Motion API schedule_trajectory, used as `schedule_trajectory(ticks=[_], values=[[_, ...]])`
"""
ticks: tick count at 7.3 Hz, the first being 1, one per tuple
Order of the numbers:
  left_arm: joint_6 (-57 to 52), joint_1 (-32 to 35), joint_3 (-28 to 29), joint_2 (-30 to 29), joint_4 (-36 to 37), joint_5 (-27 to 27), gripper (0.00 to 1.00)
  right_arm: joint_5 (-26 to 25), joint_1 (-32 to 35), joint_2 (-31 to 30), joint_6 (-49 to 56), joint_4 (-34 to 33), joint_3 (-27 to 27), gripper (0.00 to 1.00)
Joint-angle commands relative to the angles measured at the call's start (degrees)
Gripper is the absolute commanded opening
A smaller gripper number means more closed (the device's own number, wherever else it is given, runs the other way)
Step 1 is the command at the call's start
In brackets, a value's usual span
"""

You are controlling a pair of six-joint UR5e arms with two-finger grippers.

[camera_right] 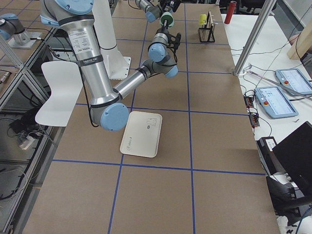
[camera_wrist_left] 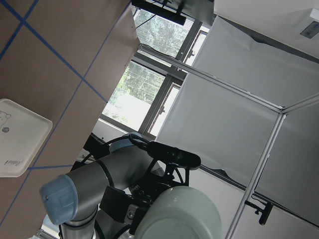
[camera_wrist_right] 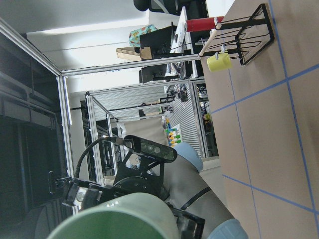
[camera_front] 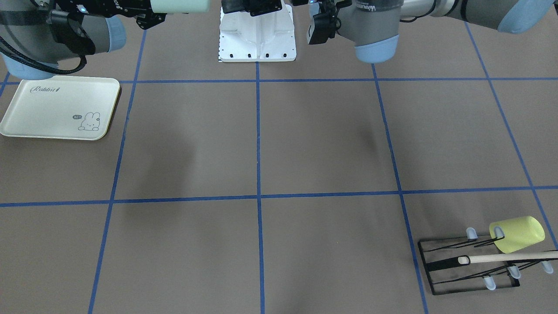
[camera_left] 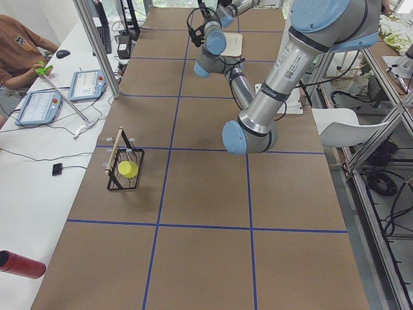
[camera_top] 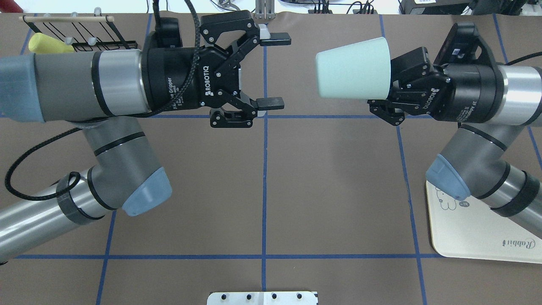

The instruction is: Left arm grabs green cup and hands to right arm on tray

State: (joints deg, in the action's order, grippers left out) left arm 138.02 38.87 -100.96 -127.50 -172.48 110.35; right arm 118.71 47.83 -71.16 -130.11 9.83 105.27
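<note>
Two cups [camera_top: 352, 67] [camera_top: 48, 43], one tray [camera_top: 478, 237], one rack [camera_front: 505, 257]

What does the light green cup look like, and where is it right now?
The cup is pale mint green, smooth and plain, likely plastic, with no handle and a slightly narrower closed bottom. It lies sideways in the air above the table, held at its open end by the right claw. Its bottom points at the open left claw, which is not touching it. It is not on the tray.
</note>
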Motion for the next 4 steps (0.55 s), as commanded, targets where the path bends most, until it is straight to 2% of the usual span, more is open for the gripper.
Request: schedule_trajectory(ticks=[1,2,3,4], values=[[-6.5,4.2,-1.1,5.8,0.1,3.6,1.00,1.8,2.0,-6.8,0.7,0.0,-0.1,0.00],[-12.3,4.8,-0.6,7.8,1.2,4.6,1.00,4.8,2.4,-9.8,2.2,-0.1,-0.2,0.00],[-16.5,5.7,-0.6,8.3,5.8,6.1,1.00,10.3,5.5,-13.9,4.7,-0.5,-0.9,0.00],[-18.5,5.8,-0.6,8.4,9.0,6.3,1.00,21.5,11.1,-14.8,7.6,-1.5,-3.9,0.00]])
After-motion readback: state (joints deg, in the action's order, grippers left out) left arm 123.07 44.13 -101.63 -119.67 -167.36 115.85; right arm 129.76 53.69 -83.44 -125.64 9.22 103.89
